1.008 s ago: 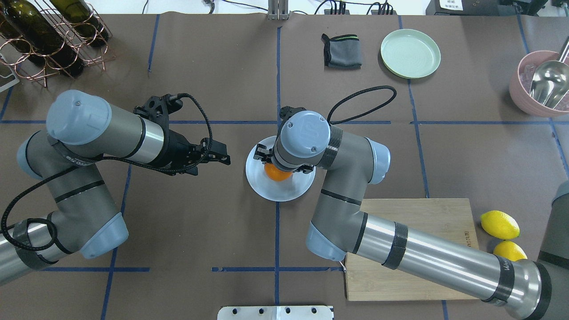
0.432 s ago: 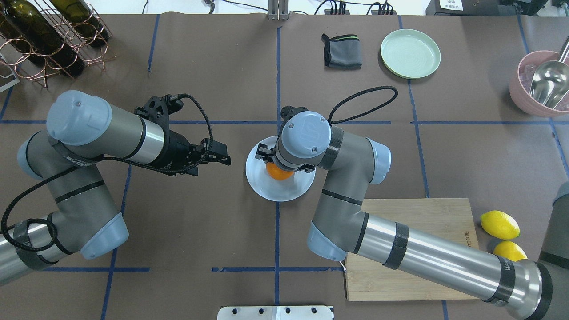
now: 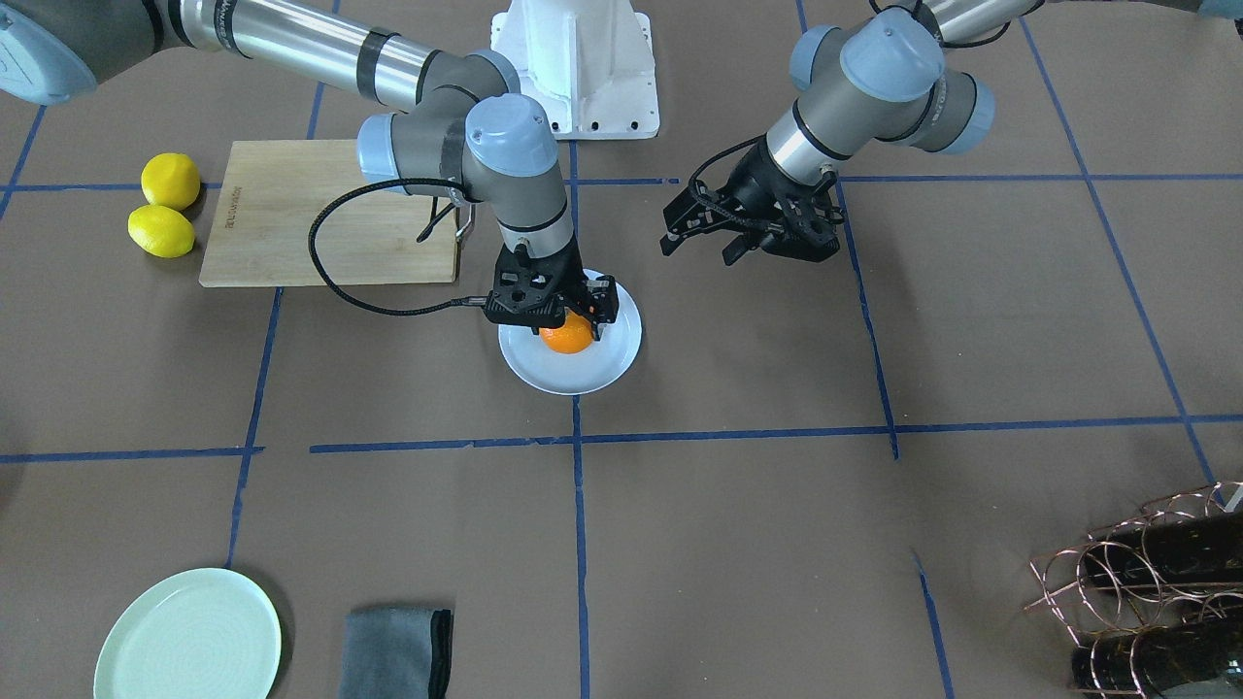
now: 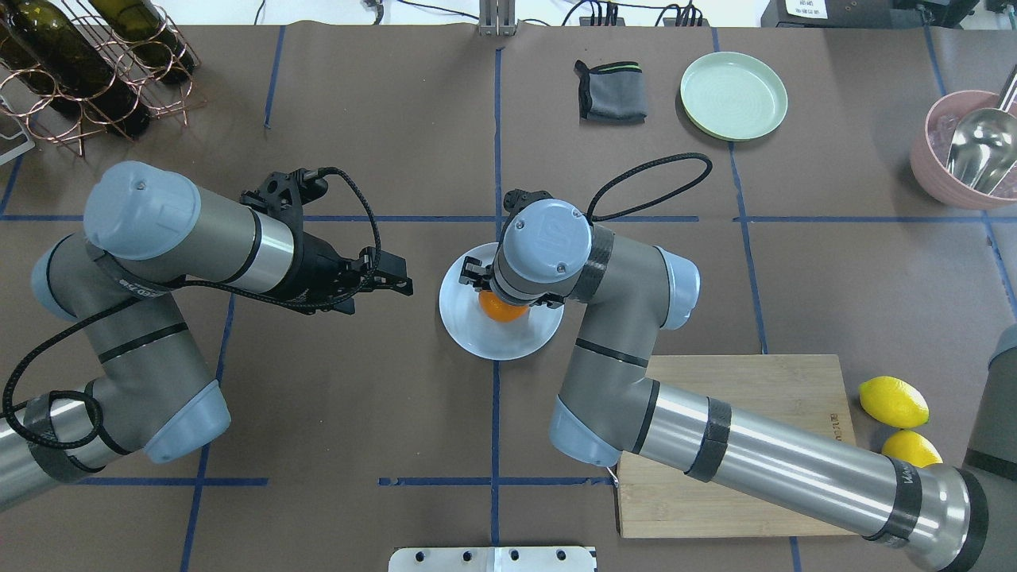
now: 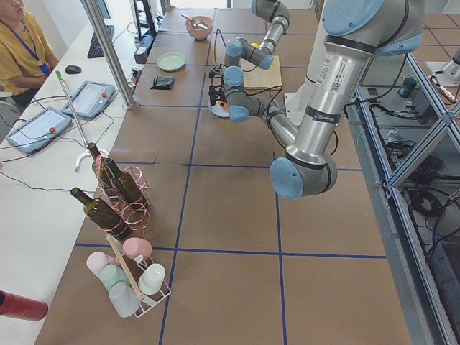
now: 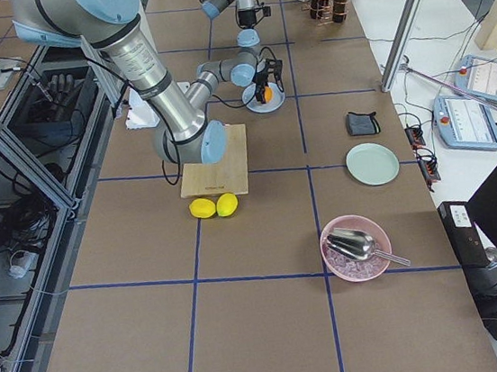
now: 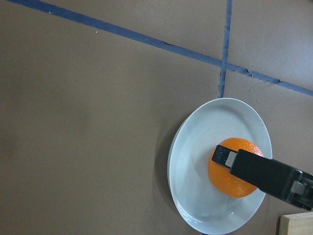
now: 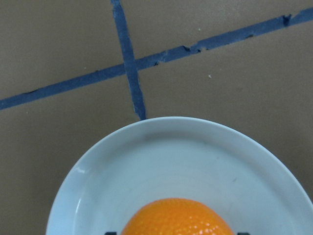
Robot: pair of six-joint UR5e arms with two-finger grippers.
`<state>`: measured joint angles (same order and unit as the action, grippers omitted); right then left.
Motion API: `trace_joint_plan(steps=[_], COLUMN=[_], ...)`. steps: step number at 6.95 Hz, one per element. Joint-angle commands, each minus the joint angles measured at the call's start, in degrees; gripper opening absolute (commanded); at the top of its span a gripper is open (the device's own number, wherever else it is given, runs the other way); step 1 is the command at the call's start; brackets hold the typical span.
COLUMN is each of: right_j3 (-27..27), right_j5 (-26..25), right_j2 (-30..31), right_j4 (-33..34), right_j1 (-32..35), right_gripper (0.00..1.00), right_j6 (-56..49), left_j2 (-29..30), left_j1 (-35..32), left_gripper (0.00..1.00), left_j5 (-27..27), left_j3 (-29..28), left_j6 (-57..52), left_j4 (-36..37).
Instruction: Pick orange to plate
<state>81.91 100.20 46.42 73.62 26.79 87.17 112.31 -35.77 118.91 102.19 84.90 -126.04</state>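
The orange (image 3: 566, 337) sits low over the middle of the pale bluish-white plate (image 3: 573, 374), near the table's centre. My right gripper (image 3: 566, 320) points straight down with a finger on each side of the fruit, shut on it. From overhead the right wrist covers most of the orange (image 4: 499, 311) and the far half of the plate (image 4: 493, 338). The right wrist view shows only the top of the orange (image 8: 176, 218) above the plate (image 8: 171, 156). My left gripper (image 4: 405, 284) hovers open and empty to the left of the plate. Its camera sees the orange (image 7: 234, 178) with a black finger across it.
A pale green plate (image 4: 733, 95) and a folded grey cloth (image 4: 610, 91) lie at the far right. A wooden board (image 4: 755, 397) and two lemons (image 4: 893, 401) are under the right arm. A pink bowl (image 4: 965, 151) with a scoop and a bottle rack (image 4: 87, 63) occupy the far corners.
The right wrist has shifted slightly to the right over the plate, and the orange has moved with it. The left arm has stayed still.
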Motion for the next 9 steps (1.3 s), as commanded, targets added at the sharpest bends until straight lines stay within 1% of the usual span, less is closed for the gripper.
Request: trace_joint_plan(steps=[1, 3, 4, 5, 6, 7, 8, 9], right_j3=[0.09, 0.70, 2.44, 7.33, 14.69, 20.77, 24.83, 27.74], right_j5=[-2.01, -2.56, -2.29, -1.42, 1.72, 7.84, 14.95, 21.81], right_j2=[-0.10, -0.19, 0.16, 2.86, 7.67, 12.24, 16.55, 23.64], right_j4=[0.21, 0.21, 0.30, 1.43, 2.31, 4.41, 5.91, 6.01], right_j1=[-0.34, -0.43, -0.43, 0.36, 2.71, 7.26, 13.14, 19.55], right_gripper=[1.00, 1.00, 1.00, 1.00, 1.00, 1.00, 1.00, 1.00], right_j6=[0.01, -0.34, -0.34, -0.51, -3.12, -7.33, -12.76, -21.26], left_j2=[0.02, 0.02, -0.07, -0.07, -0.33, -2.42, -3.40, -6.37], left_j1=[0.00, 0.00, -0.09, -0.26, -0.61, -0.96, -1.40, -2.19], left_gripper=[1.00, 1.00, 1.00, 1.00, 1.00, 1.00, 1.00, 1.00], left_j5=[0.00, 0.00, 0.00, 0.09, 0.44, 0.79, 0.79, 0.79], left_j3=[-0.06, 0.03, 0.03, 0.20, 0.55, 1.86, 2.14, 3.36], left_j6=[0.00, 0.00, 0.00, 0.00, -0.17, -0.96, -4.88, -10.49], left_j4=[0.00, 0.00, 0.00, 0.00, 0.00, 0.00, 0.09, 0.00])
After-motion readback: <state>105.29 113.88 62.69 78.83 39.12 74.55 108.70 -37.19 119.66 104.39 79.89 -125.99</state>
